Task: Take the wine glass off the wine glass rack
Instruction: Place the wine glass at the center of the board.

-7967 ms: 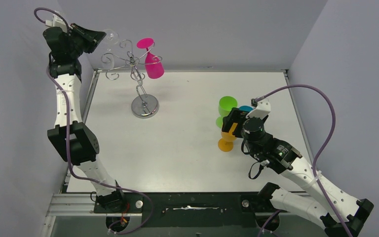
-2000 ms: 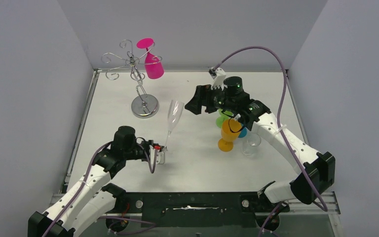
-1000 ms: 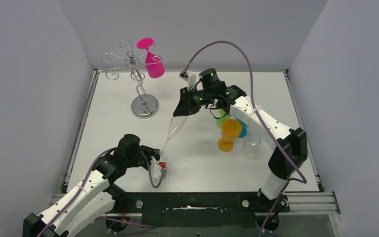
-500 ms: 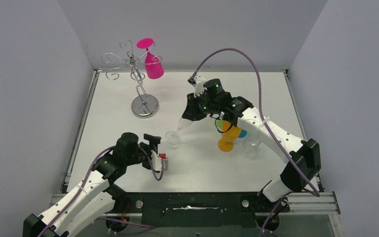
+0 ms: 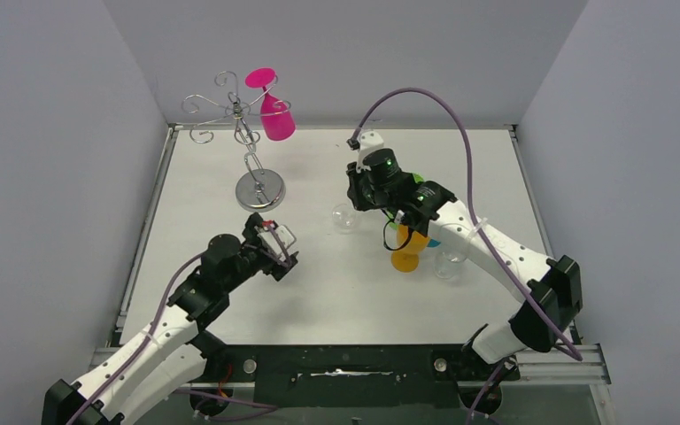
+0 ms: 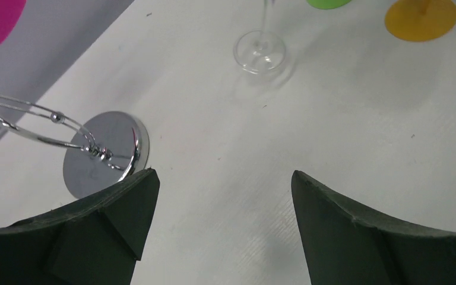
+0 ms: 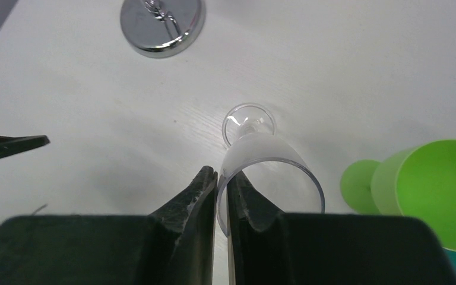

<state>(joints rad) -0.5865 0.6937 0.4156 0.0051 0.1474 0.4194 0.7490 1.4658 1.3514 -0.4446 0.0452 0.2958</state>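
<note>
Item: clear wine glass point(image 7: 267, 157), off the wine glass rack point(image 5: 260, 190), foot still a little above the table point(image 5: 319, 297) beside the green cup point(image 7: 427, 190). Your right gripper point(image 7: 221, 178) pinches its rim, fingers nearly together. Your left gripper point(image 6: 222, 184) is wide open and empty. Outstanding: release, and a pink glass point(image 5: 275, 117) hangs on the rack.

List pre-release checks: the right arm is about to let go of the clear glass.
1. Right gripper pinches the clear glass by its rim: ok.
2. Glass foot flat on the table: not yet, seen from the left wrist.
3. Left gripper open, apart from the glass: ok.
4. Retreat room beside the green glass: cannot tell.
5. Wine glass rack emptied: not ok, the pink glass hangs there.
</note>
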